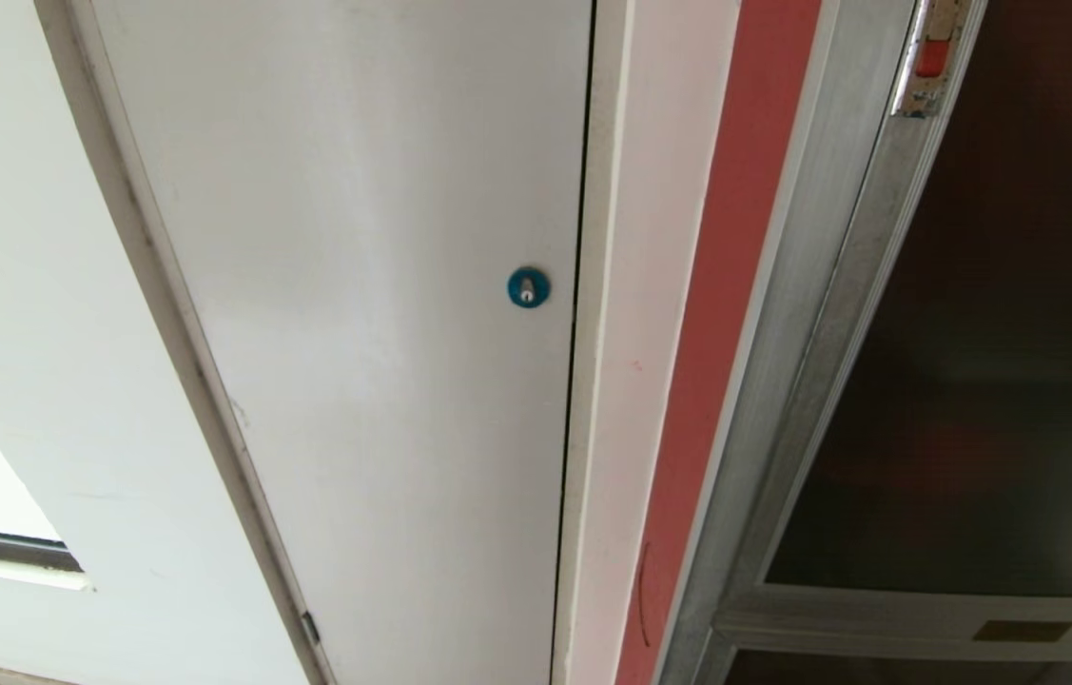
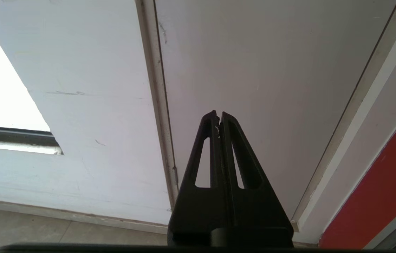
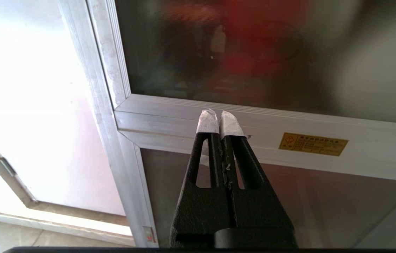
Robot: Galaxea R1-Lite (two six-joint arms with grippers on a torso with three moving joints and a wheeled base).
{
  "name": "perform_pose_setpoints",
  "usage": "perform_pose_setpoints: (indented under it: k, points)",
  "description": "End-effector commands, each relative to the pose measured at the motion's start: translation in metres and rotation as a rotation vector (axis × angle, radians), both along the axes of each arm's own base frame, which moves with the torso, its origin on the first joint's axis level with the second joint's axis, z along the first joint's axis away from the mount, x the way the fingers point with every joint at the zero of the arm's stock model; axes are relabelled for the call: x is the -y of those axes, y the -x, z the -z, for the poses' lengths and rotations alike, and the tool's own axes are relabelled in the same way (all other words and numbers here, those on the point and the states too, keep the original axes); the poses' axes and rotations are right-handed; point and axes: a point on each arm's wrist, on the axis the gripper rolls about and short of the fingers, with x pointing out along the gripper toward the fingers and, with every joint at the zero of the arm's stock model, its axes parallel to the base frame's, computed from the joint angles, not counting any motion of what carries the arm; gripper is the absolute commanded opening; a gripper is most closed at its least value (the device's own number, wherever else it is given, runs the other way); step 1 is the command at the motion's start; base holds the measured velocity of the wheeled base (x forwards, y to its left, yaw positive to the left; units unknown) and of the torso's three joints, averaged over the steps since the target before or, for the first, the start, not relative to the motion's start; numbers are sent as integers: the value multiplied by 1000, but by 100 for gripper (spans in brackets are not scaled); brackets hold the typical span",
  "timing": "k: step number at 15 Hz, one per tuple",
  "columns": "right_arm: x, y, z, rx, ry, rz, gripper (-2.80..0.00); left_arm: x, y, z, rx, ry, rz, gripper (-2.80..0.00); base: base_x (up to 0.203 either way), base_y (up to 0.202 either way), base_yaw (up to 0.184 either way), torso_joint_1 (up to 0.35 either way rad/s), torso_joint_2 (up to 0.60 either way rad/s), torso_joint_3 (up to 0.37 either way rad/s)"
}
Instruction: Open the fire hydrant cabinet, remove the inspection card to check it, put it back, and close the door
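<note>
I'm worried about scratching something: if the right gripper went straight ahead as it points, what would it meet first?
Probably the silver crossbar of the fire hydrant cabinet; the shut right gripper points at it, though depth is unclear.

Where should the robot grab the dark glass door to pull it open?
Probably at the small red latch on the door, high on its silver frame edge next to the red strip. The glass is flat and smooth, so nothing else offers a hold. Come straight at the front. The right gripper, shut, points at this door; the left gripper, also shut, faces the white door.
</note>
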Motion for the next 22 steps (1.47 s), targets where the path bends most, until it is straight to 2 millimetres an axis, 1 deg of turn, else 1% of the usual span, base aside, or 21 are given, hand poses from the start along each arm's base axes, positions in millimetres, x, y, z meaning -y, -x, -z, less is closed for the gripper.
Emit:
perform_pose_setpoints:
  k: [1,2,5,6,8,11,14,17,22]
  points:
    - [0,0,0,3,8,-4,-280,0,-1,2,-7,0,-1,-280,0,0,0,0,0,0]
    - [0,1,-3,16,16,-6,-280,0,-1,2,-7,0,-1,-280,0,0,0,0,0,0]
    - [-1,10,-28,66,19,-43,-280,0,-1,2,-7,0,-1,-280,0,0,0,0,0,0]
    - [-1,13,-39,72,20,-54,-280,0,-1,2,-7,0,-1,-280,0,0,0,0,0,0]
    - [-1,14,-67,59,20,-68,-280,0,-1,2,-7,0,-1,-280,0,0,0,0,0,0]
    - [-3,3,-114,41,18,-133,-280,0,-1,2,-7,2,-1,-280,0,0,0,0,0,0]
    - [-6,-22,-162,9,16,-281,-280,0,-1,2,-7,0,-1,-280,0,0,0,0,0,0]
    - [-10,-54,-208,-7,13,-450,-280,0,-1,2,-7,0,-1,-280,0,0,0,0,0,0]
    - [-19,-110,-256,-62,-4,-681,-280,0,-1,2,-7,0,-1,-280,0,0,0,0,0,0]
